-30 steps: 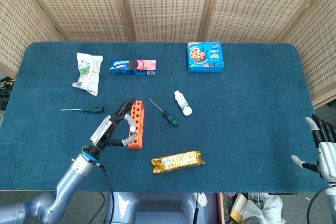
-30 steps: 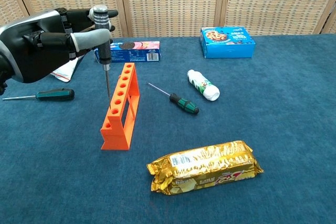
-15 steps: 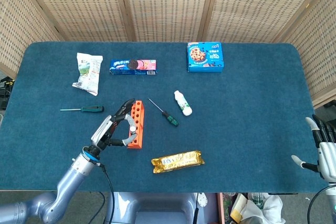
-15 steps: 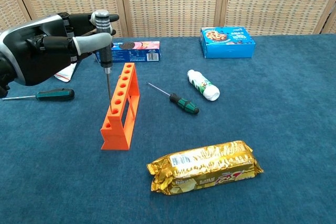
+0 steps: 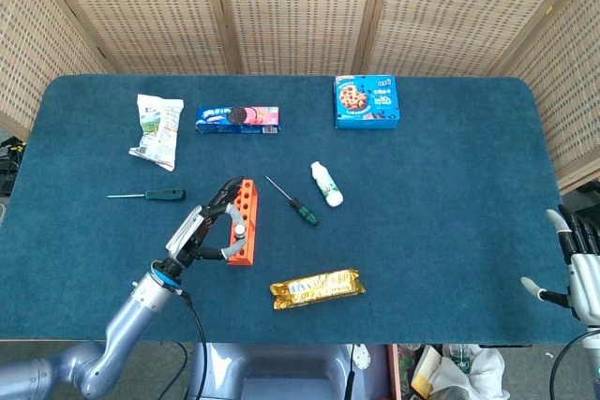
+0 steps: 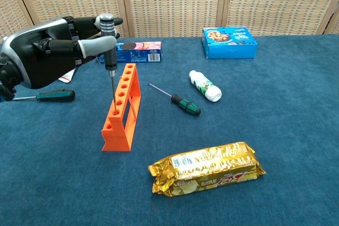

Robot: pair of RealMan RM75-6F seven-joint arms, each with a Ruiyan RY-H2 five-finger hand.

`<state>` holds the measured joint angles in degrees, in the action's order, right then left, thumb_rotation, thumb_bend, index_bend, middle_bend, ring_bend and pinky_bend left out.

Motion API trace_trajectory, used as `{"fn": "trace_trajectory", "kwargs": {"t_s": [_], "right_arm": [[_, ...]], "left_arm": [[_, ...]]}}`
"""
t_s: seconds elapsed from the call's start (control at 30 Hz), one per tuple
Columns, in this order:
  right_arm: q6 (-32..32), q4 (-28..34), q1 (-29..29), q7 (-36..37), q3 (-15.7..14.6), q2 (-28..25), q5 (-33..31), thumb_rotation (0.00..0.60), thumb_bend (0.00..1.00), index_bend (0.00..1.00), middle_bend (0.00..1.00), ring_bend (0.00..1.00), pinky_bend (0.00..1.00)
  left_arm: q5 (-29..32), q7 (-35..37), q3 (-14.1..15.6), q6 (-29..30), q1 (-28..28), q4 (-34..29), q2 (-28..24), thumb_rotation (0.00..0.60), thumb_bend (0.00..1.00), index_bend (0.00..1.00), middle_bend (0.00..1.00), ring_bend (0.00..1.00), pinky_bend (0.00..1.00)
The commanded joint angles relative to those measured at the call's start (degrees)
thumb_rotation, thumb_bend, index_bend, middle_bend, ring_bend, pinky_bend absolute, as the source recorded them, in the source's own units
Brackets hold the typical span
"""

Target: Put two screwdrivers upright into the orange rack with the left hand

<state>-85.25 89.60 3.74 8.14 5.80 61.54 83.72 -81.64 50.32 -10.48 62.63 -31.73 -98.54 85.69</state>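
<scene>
Chest view: the left hand [image 6: 45, 56], fingers closed round an upright screwdriver [image 6: 110, 62], lowers its tip into the orange rack [image 6: 123, 110]; seating and release seem next.

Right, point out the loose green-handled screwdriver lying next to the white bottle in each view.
Head view: the green-handled screwdriver lies just below centre, between the orange rack and the white bottle.
Chest view: the green-handled screwdriver lies near the middle, right of the orange rack, left of the white bottle.
Shared landmark: the orange rack.
</scene>
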Motion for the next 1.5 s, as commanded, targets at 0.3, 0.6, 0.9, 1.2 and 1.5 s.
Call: {"fn": "trace_trajectory", "kwargs": {"t_s": [0.3,0.6,0.9,1.2,1.5], "right_arm": [[0.1,0.0,0.0,0.2,0.0,-0.1,0.0,0.6,0.0,0.0,0.0,0.0,0.0],[0.1,-0.1,0.0,0.3,0.0,-0.1,0.0,0.6,0.0,0.0,0.0,0.0,0.0],[0.2,-0.2,0.0,0.5,0.0,-0.1,-0.1,0.6,0.0,0.0,0.0,0.0,0.0],[0.2,-0.3,0.0,0.8,0.0,-0.2,-0.1,0.6,0.0,0.0,0.0,0.0,0.0],[0.4,-0.3,0.0,1.0,0.0,-0.2,-0.1,0.6,0.0,0.0,0.0,0.0,0.0]], "left_arm": [[0.7,-0.7,-0.5,-0.5,-0.7,0.5,0.8,0.6,0.39,0.67,0.0,0.0,0.0],[1.3,-1.7,-0.4,-0.8,-0.9,2.7,2.2,0.6,0.39,0.68,0.0,0.0,0.0],[0.1,-1.2,1.8,-0.6,-0.4,8.2,5.1,0.6,0.39,0.69,0.0,0.0,0.0],[-1.0,-4.4,3.6,0.1,0.2,10.4,6.7,0.6,0.39,0.69,0.0,0.0,0.0],[-0.2,-8.3,3.1,1.1,0.6,10.5,7.4,0.6,0.39,0.69,0.0,0.0,0.0]]}}
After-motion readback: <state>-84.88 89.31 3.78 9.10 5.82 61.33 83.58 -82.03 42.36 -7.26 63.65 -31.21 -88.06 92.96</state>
